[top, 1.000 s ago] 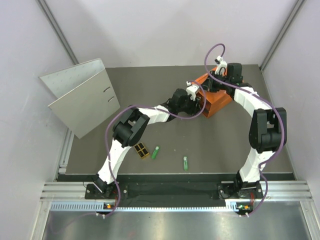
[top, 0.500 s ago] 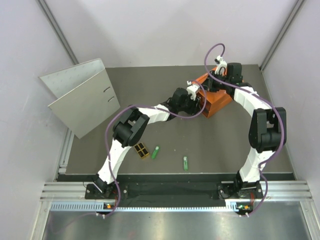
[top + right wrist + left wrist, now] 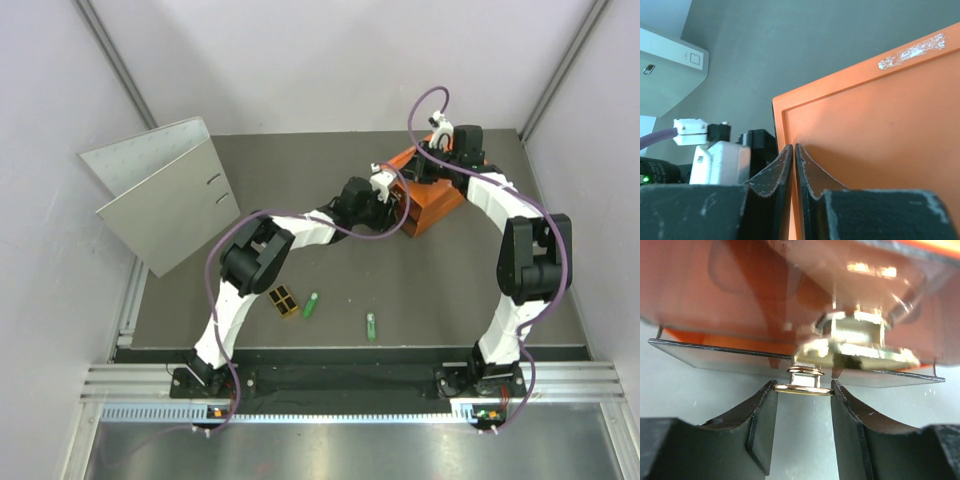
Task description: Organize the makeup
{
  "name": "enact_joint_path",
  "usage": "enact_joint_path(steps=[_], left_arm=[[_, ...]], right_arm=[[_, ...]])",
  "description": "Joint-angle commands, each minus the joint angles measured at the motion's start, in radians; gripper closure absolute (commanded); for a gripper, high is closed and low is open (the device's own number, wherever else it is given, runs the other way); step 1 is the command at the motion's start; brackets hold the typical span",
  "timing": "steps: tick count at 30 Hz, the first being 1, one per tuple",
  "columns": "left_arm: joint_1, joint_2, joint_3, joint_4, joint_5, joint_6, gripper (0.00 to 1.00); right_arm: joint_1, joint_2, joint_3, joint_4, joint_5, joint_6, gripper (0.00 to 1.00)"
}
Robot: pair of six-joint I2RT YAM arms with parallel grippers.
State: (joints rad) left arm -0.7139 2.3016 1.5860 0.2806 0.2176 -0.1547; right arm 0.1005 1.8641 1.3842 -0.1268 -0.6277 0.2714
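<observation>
Makeup: the black-and-gold palette (image 3: 284, 300) lies near the front edge of the table (image 3: 450, 280). One green stick (image 3: 311, 305) sits just to its right and a second green stick (image 3: 371, 326) lies farther right, on its own.
Where that leaves it: all three pieces are out on the open table, well away from the orange drawer box (image 3: 437, 203) at the back right.
Left gripper (image 3: 803, 391): it is pushed up against the front of the box. Its wrist camera shows a gold drawer knob (image 3: 790, 387) pinched between the two dark fingers (image 3: 762, 425), touching both.
Other gold knob (image 3: 855, 347): it is blurred and very close, just above the pinched one on the drawer face.
Right gripper (image 3: 794, 150): its fingers are pressed almost together with only a slit between them and nothing visibly held. The tips rest at the left edge of the box's orange top.
Only from overhead: the makeup itself, which neither wrist camera catches.
Only from the wrists: how each pair of fingers stands, since the arms cover that from above.
Grey drawer box (image 3: 165, 195): it stands at the back left, apart from everything else.
</observation>
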Motion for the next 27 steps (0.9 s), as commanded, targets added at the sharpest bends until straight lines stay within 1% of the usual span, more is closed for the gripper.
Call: enact_joint_path(steps=[1, 13, 21, 27], left_arm=[[0.045, -0.128, -0.050, 0.048, -0.080, 0.056, 1.00], [0.054, -0.260, -0.219, 0.037, -0.135, 0.086, 1.00], [0.056, -0.367, -0.342, -0.001, -0.175, 0.058, 1.00], [0.056, -0.422, -0.394, -0.057, -0.190, 0.057, 1.00]], right_arm=[[-0.004, 0.142, -0.093, -0.320, 0.169, -0.083, 0.91], [-0.004, 0.142, -0.094, -0.312, 0.163, -0.078, 0.91], [-0.002, 0.142, -0.106, -0.301, 0.158, -0.077, 0.91], [-0.002, 0.136, -0.119, -0.292, 0.155, -0.070, 0.91]])
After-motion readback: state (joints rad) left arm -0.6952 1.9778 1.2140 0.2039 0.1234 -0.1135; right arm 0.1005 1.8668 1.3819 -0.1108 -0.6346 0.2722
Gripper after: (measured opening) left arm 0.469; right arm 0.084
